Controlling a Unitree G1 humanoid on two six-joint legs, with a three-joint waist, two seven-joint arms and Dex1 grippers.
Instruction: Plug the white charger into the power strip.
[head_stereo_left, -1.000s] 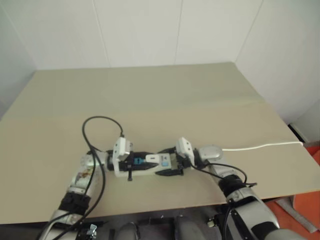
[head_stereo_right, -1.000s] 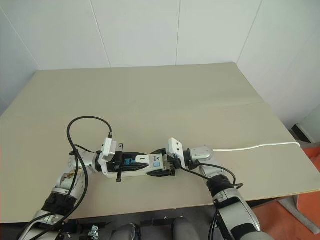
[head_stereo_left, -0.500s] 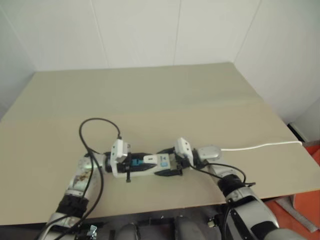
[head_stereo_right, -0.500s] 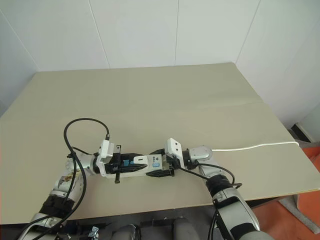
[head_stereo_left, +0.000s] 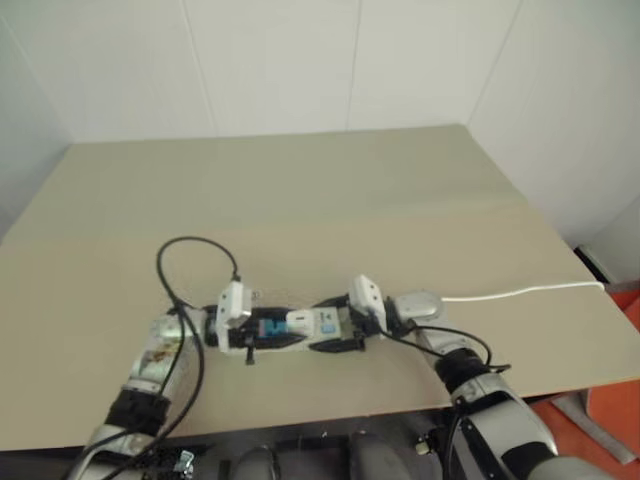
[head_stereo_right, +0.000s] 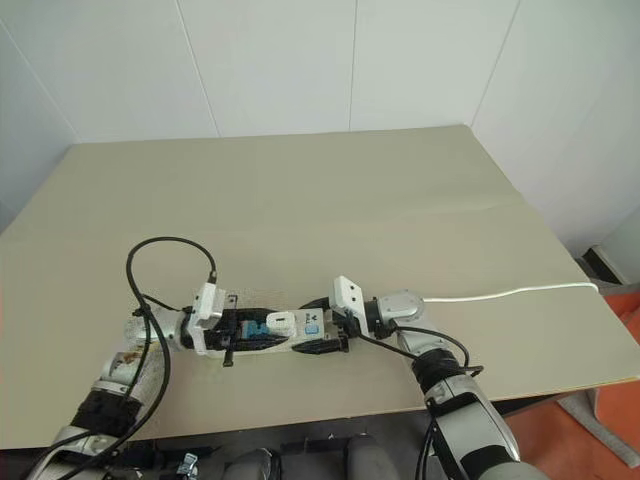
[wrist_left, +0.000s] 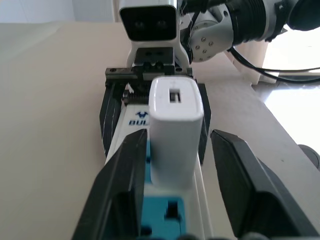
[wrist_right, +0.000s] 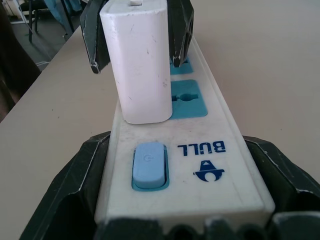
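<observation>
The power strip (head_stereo_right: 312, 329) lies on the table between my two arms, blue sockets facing up. The white charger (wrist_left: 175, 130) stands upright, plugged into a socket close to the blue switch (wrist_right: 148, 164). My left gripper (wrist_left: 177, 137) is open, with one black finger (wrist_left: 117, 195) on each side of the charger and a gap showing on at least one side. My right gripper (wrist_right: 180, 155) is shut on the strip's switch end, its fingers (wrist_right: 75, 185) pressed against both long sides. From above, the charger (head_stereo_right: 279, 321) sits midway between both wrists.
The strip's thin white cord (head_stereo_right: 510, 293) runs right across the beige table (head_stereo_right: 330, 200) to its right edge. A black cable (head_stereo_right: 150, 255) loops above my left forearm. White walls stand behind the table and at its right side, and the front edge is close under the arms.
My left gripper has opened off the charger and drawn back a little to the left. The charger stays standing in the strip. The right gripper has not moved.
</observation>
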